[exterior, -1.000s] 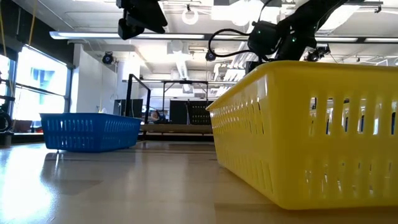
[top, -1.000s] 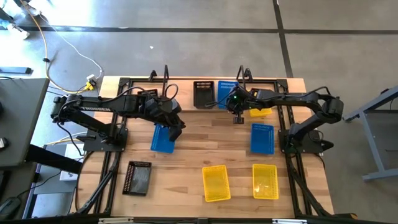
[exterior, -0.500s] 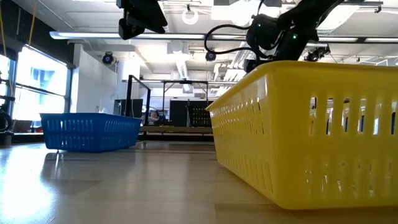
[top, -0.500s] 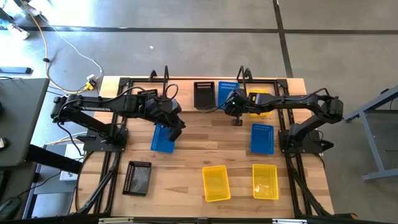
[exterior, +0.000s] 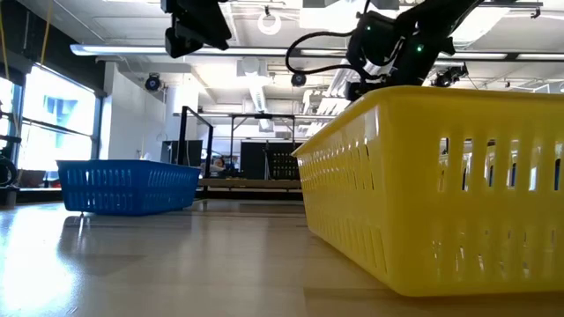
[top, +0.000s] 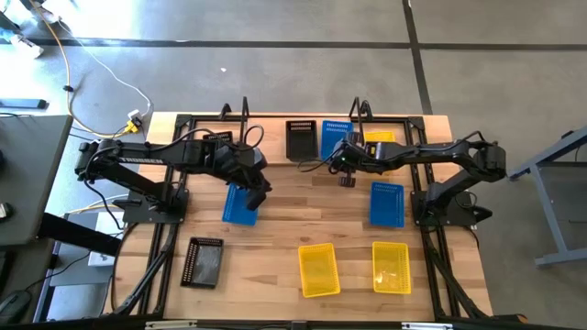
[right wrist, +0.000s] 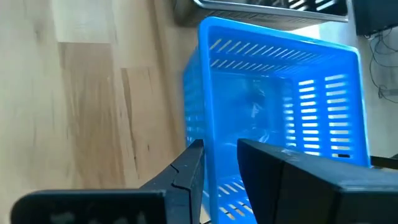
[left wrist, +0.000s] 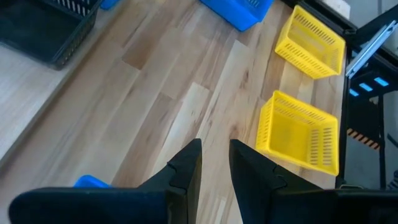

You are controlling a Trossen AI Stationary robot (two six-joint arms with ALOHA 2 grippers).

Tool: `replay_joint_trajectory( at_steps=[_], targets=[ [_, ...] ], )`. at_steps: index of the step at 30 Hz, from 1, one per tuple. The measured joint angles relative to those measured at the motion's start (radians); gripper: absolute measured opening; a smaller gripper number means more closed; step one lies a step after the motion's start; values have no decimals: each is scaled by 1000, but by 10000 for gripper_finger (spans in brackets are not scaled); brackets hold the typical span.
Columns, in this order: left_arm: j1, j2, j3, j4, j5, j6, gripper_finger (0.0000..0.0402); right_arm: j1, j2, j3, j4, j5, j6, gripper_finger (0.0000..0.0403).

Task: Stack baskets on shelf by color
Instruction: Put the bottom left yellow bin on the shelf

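The shelf (top: 303,117) runs along the table's far edge and holds a black basket (top: 300,139), a blue basket (top: 335,136) and a yellow basket (top: 382,147) side by side. My right gripper (top: 347,176) hangs just in front of the shelf. Its fingers are narrowly open above a blue basket (right wrist: 280,112), one finger by its side wall, and I see no touch. My left gripper (top: 260,191) is narrowly open and empty above another blue basket (top: 240,203) on the table; a corner of it shows in the left wrist view (left wrist: 93,182).
On the table lie a blue basket (top: 386,203) at the right, two yellow baskets (top: 318,269) (top: 391,267) near the front edge, and a black basket (top: 204,261) at the front left. Bare wood lies in the middle between them.
My right gripper has barely moved from its place and has only turned a little. My left arm has kept still.
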Motion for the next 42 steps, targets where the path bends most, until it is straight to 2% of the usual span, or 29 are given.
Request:
replay_joint_trajectory(
  at_steps=[13, 19, 24, 29, 33, 38, 42],
  targets=[
    [0, 0, 0, -17, 2, 37, 74, 14, -87, 1, -14, -20, 75, 83],
    [0, 0, 0, -7, 76, 38, 74, 27, -117, 1, -49, -26, 148, 83],
    [-18, 15, 0, 29, 163, 44, 74, 109, -161, 1, -46, -35, 235, 83],
    [-83, 54, 0, 113, 164, 28, 74, 196, -198, 12, -52, -29, 401, 83],
    [-146, 102, 0, 192, 164, 49, 74, 270, -198, 77, -58, -22, 478, 83],
    [-209, 172, 0, 272, 164, 48, 74, 338, -197, 172, -100, 62, 550, 83],
    [-249, 224, 0, 310, 161, 28, 74, 370, -197, 245, -168, 86, 561, 83]
  ],
)
